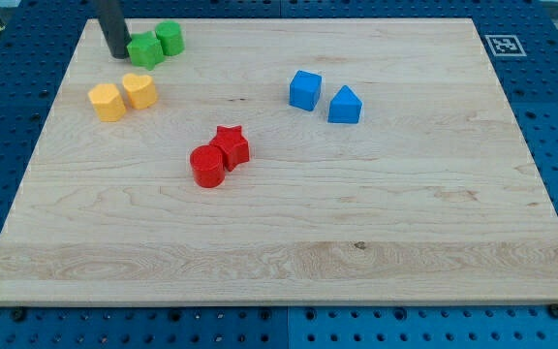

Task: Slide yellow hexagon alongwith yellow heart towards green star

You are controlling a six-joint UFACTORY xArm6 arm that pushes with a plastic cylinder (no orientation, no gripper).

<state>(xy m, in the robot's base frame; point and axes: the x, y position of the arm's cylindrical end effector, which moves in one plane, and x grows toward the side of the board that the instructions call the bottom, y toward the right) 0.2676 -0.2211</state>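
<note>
The yellow hexagon [107,102] and the yellow heart [140,90] lie side by side, almost touching, at the view's upper left. The green star [144,49] sits above them near the board's top edge, touching a green round block [170,38] on its right. My dark rod comes down at the top left; my tip [116,54] rests on the board just left of the green star, above the yellow pair and apart from them.
A red star [231,145] and a red cylinder [206,166] touch near the middle. A blue cube [305,89] and a blue wedge-like block [344,105] sit to the right. The wooden board [356,242] lies on a blue pegboard.
</note>
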